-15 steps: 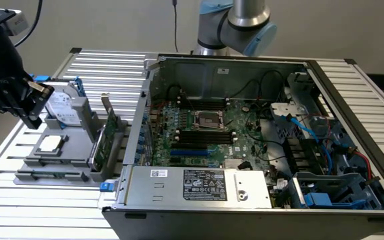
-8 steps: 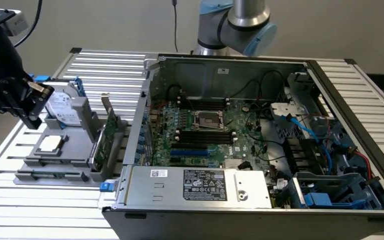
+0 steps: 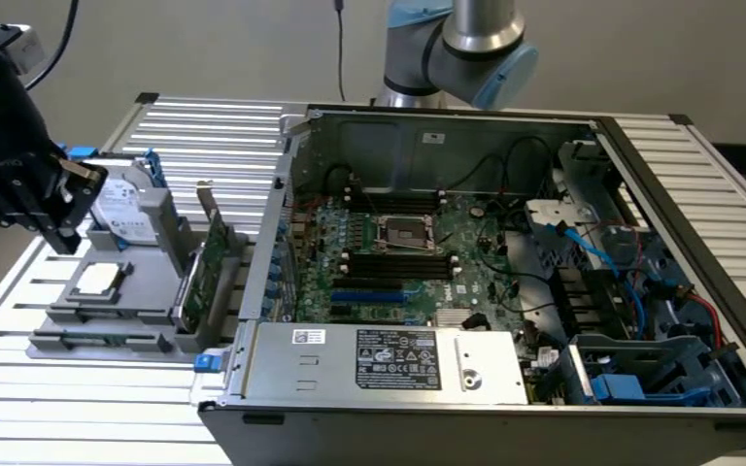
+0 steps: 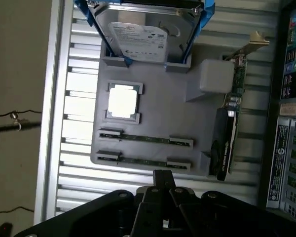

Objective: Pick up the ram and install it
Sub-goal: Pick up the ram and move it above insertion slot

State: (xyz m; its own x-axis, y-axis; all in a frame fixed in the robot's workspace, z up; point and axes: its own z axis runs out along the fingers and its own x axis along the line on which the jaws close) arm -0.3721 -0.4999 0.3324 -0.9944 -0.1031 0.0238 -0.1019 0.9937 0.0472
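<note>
Two rams stand on their long edges in holders on the grey fixture tray: one ram closer to the white processor, the other ram at the tray's edge. In the exterior view a ram sits along the tray's front edge, at the exterior view's left. My black gripper hangs above the tray's back left part, clear of the rams. In the wrist view the gripper stands just off the tray's edge by the outer ram, and nothing is seen in it.
The tray also carries a hard drive in a blue frame, a processor and an upright green expansion card. The open computer case with its motherboard and black memory slots fills the exterior view's right. Everything rests on a slatted metal table.
</note>
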